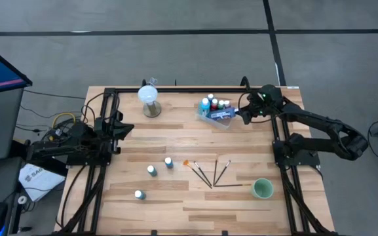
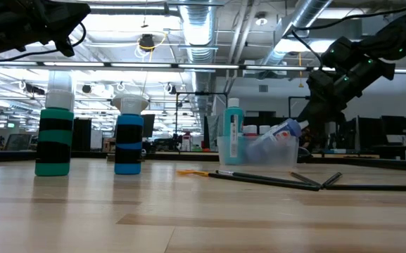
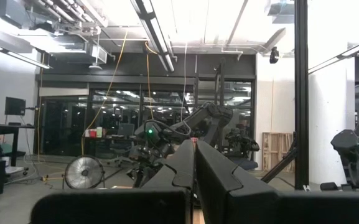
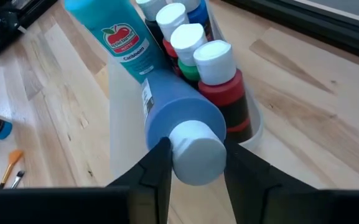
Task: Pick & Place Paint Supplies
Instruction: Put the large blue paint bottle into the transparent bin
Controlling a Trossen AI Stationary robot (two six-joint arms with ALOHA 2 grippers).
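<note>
Blue bottle (image 4: 178, 113) w/ white cap, teal bottle (image 4: 118, 38), red bottle (image 4: 224, 90), mint-green cup (image 1: 262, 189), orange-tipped brush (image 1: 194, 168)

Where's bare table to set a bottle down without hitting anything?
Free: the front strip below the lone bottle and green cup, and between globe and clear bin. Crowded: the bin, where the right gripper holds the blue bottle, and the brushes.

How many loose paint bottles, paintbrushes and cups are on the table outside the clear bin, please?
Loose paint bottles: 3
Paintbrushes: 5
Green cup: 1
Total: 9
Left out: the blue bottle held by the right hand at the clear bin.
</note>
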